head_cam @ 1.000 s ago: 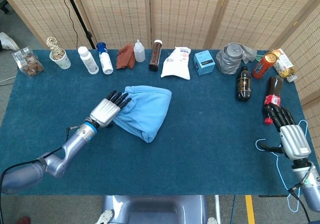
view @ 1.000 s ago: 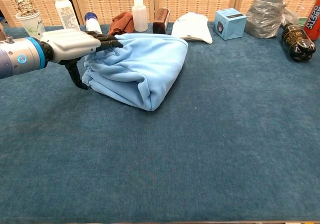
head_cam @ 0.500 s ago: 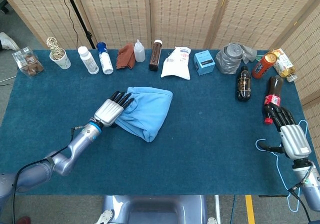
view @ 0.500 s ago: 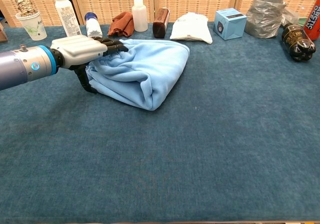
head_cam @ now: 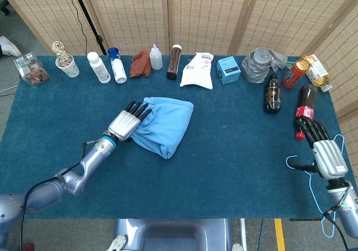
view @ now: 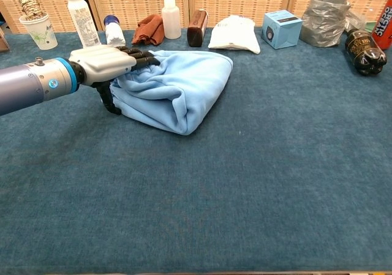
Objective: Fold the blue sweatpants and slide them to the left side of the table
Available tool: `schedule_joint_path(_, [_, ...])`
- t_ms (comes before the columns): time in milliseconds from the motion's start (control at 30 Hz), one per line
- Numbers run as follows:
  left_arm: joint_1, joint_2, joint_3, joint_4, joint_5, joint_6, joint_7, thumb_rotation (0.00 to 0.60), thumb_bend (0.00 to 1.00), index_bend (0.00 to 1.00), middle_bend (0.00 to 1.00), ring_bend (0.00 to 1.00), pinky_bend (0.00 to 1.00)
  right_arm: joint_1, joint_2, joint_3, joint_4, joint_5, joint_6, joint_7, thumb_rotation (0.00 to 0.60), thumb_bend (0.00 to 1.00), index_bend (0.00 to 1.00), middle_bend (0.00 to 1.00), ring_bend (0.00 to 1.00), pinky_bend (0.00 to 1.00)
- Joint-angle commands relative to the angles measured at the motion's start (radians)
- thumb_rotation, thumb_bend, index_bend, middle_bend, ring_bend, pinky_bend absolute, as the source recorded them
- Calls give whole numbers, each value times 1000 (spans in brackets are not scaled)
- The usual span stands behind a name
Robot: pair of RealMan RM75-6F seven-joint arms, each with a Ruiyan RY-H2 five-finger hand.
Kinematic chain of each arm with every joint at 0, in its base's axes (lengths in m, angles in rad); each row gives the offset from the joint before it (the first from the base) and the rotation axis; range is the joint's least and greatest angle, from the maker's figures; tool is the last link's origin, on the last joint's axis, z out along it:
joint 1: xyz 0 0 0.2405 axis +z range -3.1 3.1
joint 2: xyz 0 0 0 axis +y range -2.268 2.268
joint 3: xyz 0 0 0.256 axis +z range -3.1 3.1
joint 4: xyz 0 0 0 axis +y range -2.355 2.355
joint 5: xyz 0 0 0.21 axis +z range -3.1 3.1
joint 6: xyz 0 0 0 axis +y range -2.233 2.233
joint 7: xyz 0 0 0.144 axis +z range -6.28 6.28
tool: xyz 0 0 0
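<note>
The blue sweatpants (head_cam: 165,125) (view: 177,85) lie folded in a rounded bundle left of the table's middle. My left hand (head_cam: 127,121) (view: 104,60) is at the bundle's left edge. Its fingers (view: 142,57) lie stretched flat on top of the fabric, and its thumb hangs down against the cloth's side. I see no fabric pinched. My right hand (head_cam: 323,147) is raised above the table near the right edge with its fingers apart and nothing in it; the chest view does not show it.
Along the back edge stand a paper cup (head_cam: 68,66), white bottles (head_cam: 99,67), a brown cloth (head_cam: 140,62), a white pouch (head_cam: 198,70), a blue box (head_cam: 229,70) and a grey bag (head_cam: 260,65). Drink bottles (head_cam: 272,93) lie at the right. A light blue cord (head_cam: 305,167) lies by my right hand.
My left hand has moved a little to the right against the sweatpants, and the bundle has shifted slightly right with it. The right hand has not moved.
</note>
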Motion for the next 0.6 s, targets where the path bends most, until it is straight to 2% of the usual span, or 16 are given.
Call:
schedule_joint_path(33, [1,-12,-3,8,-15,6,33,600,515,7,0,42,190,-1,2,1,-1,0,1,0,600,0,0,0,0,0])
schedule_joint_path(67, [2,-15,-3,12,-16,9,39,600,558,42,7,91,221,-2,2,2,-1,-1,2,0,600,0,0,0,0,0])
schedule_joint_path(133, [3,-21,-3,18,-18,15,52,600,630,186,84,218,287,-3,3,3,-3,-2,4,2,600,0,0,0,0,0])
schedule_joint_path(200, [5,-29,-4,23,-25,20,66,600,752,371,229,378,392,-4,4,3,-4,-4,5,4,600,0,0,0,0,0])
schedule_joint_path(300, [10,-38,-5,26,-14,49,59,600,919,514,349,481,489,-5,6,4,-5,-6,6,8,600,0,0,0,0,0])
schedule_joint_path(400, [15,-46,1,41,19,93,33,600,993,588,422,530,556,-6,8,5,-7,-7,8,9,600,0,0,0,0,0])
schedule_joint_path(600, [15,-55,11,70,54,123,-5,600,1000,656,491,570,659,-6,9,5,-11,-11,6,8,600,0,0,0,0,0])
